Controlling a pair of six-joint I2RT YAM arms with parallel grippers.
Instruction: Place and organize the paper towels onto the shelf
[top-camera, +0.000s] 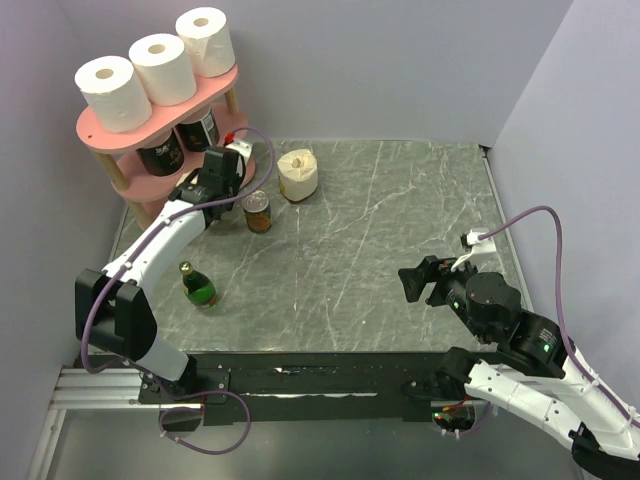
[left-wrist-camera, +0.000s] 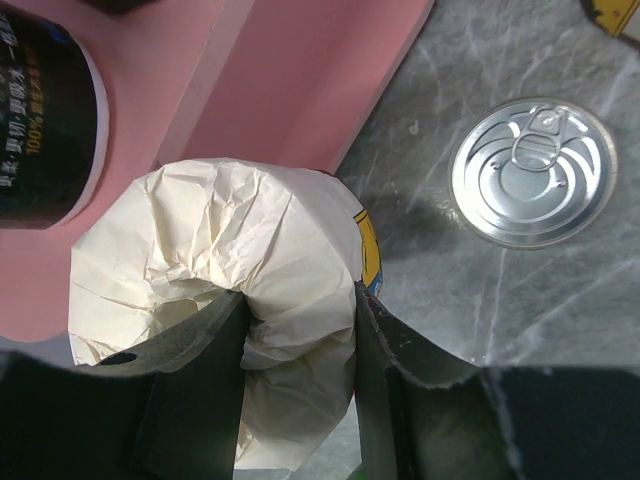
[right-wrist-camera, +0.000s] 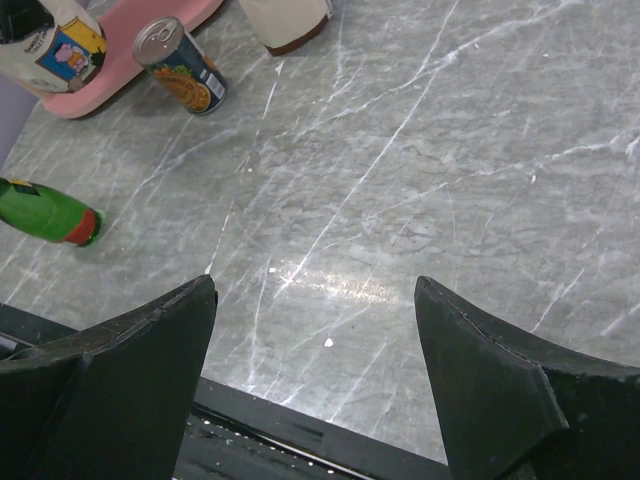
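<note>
While the left gripper (left-wrist-camera: 300, 300) pinched a crinkled paper-wrapped package (left-wrist-camera: 220, 230) at the shelf (left-wrist-camera: 280, 70), gentleness seemed wise; a can (left-wrist-camera: 533, 170) stood close. The right gripper (right-wrist-camera: 315, 290) gaped.

We are looking at a robotics lab test cell, not a home. A left arm (top-camera: 160, 240) and a right arm (top-camera: 520, 350), both white and black, stand at the near edge of a grey marble-patterned bench (top-camera: 400, 230) beside an aluminium rail (top-camera: 90, 385). Purple cables (top-camera: 555, 260) loop off them. Plain pale walls (top-camera: 400, 70) box the bench in on three sides. The household goods read as staged props: paper towels (top-camera: 163, 68) on a pink shelf (top-camera: 100, 135), a can (top-camera: 258, 212), a green bottle (top-camera: 198, 285) and a paper-wrapped roll of paper towels.
</note>
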